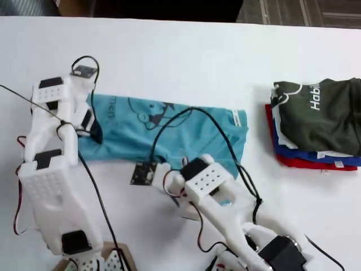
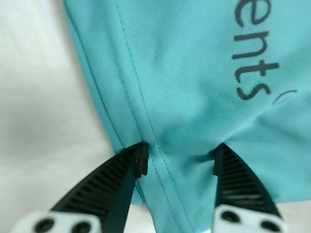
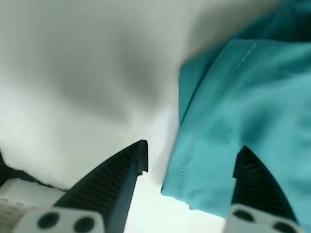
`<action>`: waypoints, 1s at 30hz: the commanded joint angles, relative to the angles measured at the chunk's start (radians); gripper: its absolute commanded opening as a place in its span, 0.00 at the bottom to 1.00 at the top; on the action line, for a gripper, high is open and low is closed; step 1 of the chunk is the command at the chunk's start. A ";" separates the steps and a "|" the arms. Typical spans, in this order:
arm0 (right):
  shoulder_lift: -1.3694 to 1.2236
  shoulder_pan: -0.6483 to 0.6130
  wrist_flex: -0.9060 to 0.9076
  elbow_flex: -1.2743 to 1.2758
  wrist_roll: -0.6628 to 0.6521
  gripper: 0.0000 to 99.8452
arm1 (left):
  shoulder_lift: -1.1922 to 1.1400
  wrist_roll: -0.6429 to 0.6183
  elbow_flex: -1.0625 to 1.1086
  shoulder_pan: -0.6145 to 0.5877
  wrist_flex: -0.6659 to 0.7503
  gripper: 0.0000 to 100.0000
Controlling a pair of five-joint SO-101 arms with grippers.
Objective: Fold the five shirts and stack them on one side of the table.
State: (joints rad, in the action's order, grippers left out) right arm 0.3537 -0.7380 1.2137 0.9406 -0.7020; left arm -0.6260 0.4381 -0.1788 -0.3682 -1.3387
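A: where was the teal shirt (image 1: 169,132)?
B: lying flat mid-table (image 1: 197,51), stack of folded shirts (image 1: 316,127) well off to its right. Left tool (image 2: 180,158) was spread wide over its hem, right tool (image 3: 193,150) gaping at another edge.

A brown board (image 1: 129,257) lies at the near edge; grey flooring (image 1: 293,10) shows far behind.

shirt (image 1: 124,138) flat on table (image 1: 169,56) | folded stack (image 1: 321,121) to its right, apart
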 commanded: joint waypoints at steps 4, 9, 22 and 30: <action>-0.090 0.015 -0.102 0.015 0.009 0.29 | -0.011 -0.008 -0.019 0.011 0.035 0.25; -0.246 0.114 -0.166 -0.041 0.008 0.29 | -0.011 -0.008 -0.016 0.011 0.035 0.25; -0.288 0.156 -0.165 -0.114 0.008 0.03 | -0.011 -0.009 -0.016 0.011 0.035 0.25; -0.286 0.156 0.005 -0.276 -0.048 0.02 | -0.011 -0.009 -0.016 0.011 0.035 0.25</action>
State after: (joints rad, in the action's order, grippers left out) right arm 0.0698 -0.5861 1.1293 0.7518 -0.7035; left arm -0.6260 0.4381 -0.1788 -0.3682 -1.3387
